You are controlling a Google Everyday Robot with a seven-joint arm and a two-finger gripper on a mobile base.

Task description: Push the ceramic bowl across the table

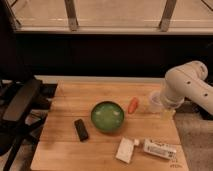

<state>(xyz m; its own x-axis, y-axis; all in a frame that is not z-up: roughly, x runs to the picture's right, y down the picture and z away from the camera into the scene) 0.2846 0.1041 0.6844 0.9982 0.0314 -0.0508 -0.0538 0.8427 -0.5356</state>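
The ceramic bowl (107,116) sits in the middle of the table (65,150). Your gripper (169,106) hangs right, by the clear cup (155,102); I cannot tell if it is open. Push the bowl's side, low and slow.

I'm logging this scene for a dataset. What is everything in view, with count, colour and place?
table: one, light-brown wooden planks, middle of the view.
ceramic bowl: one, glossy green, centre of the table.
black object: one, black and oblong, left of the bowl, apart from it.
orange object: one, orange-red, right of the bowl, toward the back.
clear cup: one, clear, near the table's right edge, beside the arm.
white box: one, white, near the front edge.
tube: one, white with print, lying right of the box.
chair: one, black, left of the table.
arm: one, white, reaching in from the right.
gripper: one, at the arm's end by the cup, over the table's right edge.
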